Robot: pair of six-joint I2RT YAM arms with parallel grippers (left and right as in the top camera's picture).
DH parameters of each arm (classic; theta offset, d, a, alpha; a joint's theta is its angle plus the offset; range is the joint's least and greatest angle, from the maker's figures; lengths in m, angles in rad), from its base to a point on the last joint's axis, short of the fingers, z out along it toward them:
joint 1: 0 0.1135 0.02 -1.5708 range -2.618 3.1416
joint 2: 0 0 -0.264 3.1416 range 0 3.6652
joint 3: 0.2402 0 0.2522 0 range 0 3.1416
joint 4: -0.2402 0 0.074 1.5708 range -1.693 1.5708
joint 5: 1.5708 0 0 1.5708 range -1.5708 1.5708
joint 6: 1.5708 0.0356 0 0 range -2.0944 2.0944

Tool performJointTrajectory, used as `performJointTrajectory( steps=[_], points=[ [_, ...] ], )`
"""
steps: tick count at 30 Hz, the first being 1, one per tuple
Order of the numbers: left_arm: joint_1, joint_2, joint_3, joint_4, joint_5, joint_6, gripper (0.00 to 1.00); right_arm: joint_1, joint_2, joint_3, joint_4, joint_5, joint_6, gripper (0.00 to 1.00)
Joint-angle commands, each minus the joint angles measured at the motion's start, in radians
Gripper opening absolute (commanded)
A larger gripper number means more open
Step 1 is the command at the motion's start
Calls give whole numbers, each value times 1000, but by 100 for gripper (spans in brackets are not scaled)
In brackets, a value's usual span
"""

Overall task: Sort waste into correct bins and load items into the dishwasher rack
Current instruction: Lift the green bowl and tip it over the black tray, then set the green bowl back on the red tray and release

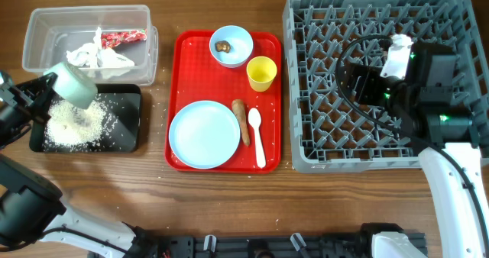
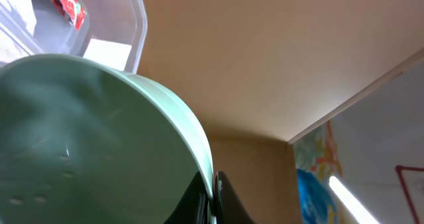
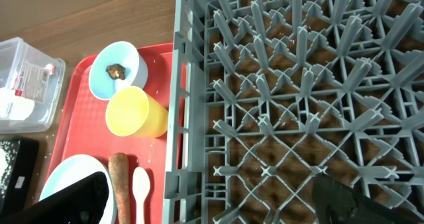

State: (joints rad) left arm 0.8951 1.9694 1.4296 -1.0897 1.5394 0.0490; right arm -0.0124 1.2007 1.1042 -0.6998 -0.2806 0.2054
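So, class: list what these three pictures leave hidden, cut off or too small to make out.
Left gripper: overhead, fingertips hidden behind the pale green bowl.
Red wrapper: overhead, print too small to read.
Food lump: overhead, too small to identify.
Pale blue plate: right wrist, cut off by the bottom edge.

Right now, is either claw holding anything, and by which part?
The left gripper pinches the pale green bowl by its rim, tilted over the black tray. The right gripper is open and empty.

counter: brown wood grain, matt
red tray: smooth, glossy plastic
rack: grey moulded plastic, matt
tub: clear shiny plastic
pale green bowl: smooth, faint sheen
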Motion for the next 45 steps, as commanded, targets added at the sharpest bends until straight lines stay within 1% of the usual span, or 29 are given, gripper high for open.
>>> performJointTrajectory(
  steps=[1, 6, 9, 14, 15, 16, 18, 21, 22, 23, 27, 29, 31, 34, 37, 41, 44, 45],
  points=[
    [6, 10, -5, -19, 37, -13, 4, -2, 7, 27, 3, -13, 7, 100],
    [-2, 10, -5, -41, 34, -11, 4, -2, 7, 27, 3, -13, 7, 100],
    [-39, 9, -5, -63, 33, -1, 4, -2, 7, 27, 7, -13, 7, 100],
    [-169, 9, -5, -65, 13, -1, 4, -2, 7, 27, 9, -13, 7, 100],
    [-206, 9, -5, -60, -8, -1, 4, -2, 8, 27, 9, -13, 7, 100],
    [-271, 9, -5, -46, -50, -1, 4, -2, 8, 27, 9, -13, 7, 100],
    [-318, 9, -5, -23, -64, -2, 4, -2, 8, 27, 6, -13, 7, 100],
    [-324, 9, -5, -23, -29, -5, 4, -2, 8, 27, 3, -12, 6, 100],
    [-309, 9, -4, -55, 38, -13, 4, -2, 8, 27, 3, -12, 6, 100],
    [-298, 9, -4, -59, 38, -36, 4, -2, 8, 27, 3, -12, 6, 100],
    [-228, 9, -5, -62, 37, -35, 4, -2, 8, 27, 3, -6, 5, 100],
    [-200, 9, -5, -96, 38, -35, 4, -2, 8, 27, 3, -5, 4, 100],
    [-190, 9, -5, -127, 38, -35, 4, -2, 12, 27, 7, -2, 6, 100],
    [-198, 9, -5, -130, 37, -29, 4, -2, 22, 27, 6, -2, 7, 100],
    [-261, 9, -5, -130, 34, 19, 4, -2, 31, 26, 7, -2, 7, 100],
    [-414, 8, 15, -126, -32, 52, 4, -1, 42, 26, 9, -7, 9, 99],
    [-547, 5, 84, -101, -135, 48, 4, -1, 41, 26, 10, -7, 16, 100],
    [-619, 5, 143, -84, -245, 14, 4, -1, 41, 26, 10, -6, 15, 100]
  ],
)
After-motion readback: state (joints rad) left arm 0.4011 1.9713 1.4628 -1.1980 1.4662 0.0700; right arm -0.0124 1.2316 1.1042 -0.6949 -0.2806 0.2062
